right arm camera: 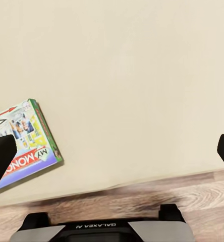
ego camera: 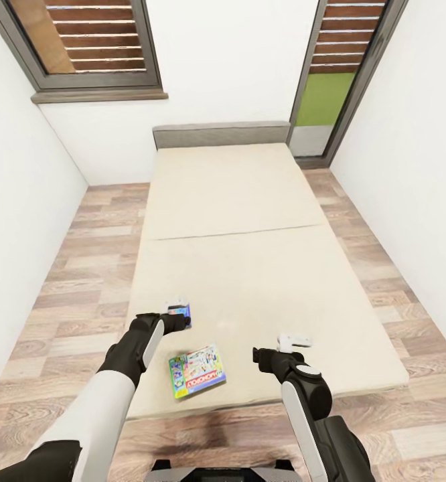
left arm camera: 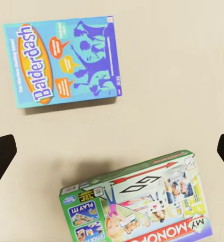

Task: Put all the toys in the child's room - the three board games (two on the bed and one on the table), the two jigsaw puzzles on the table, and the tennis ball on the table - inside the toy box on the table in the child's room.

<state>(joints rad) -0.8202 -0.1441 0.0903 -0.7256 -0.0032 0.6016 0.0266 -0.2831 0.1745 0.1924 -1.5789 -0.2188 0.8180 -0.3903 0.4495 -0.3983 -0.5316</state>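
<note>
1. Bed fills the middle of the room, grey headboard at the far wall; wood floor on both sides.
2. Two board games lie flat near the bed's near edge, close together, not touching: blue Balderdash box twd the near-left corner, green Monopoly box just beside it, closer to the edge.
3. Left gripper hangs above the Balderdash box, fingers spread wide apart, nothing betw them.
4. Right gripper hovers over bare mattress near the edge, right of the Monopoly box, jaws also wide apart, empty.
5. Robot base sits just off the bed's near edge.
</note>
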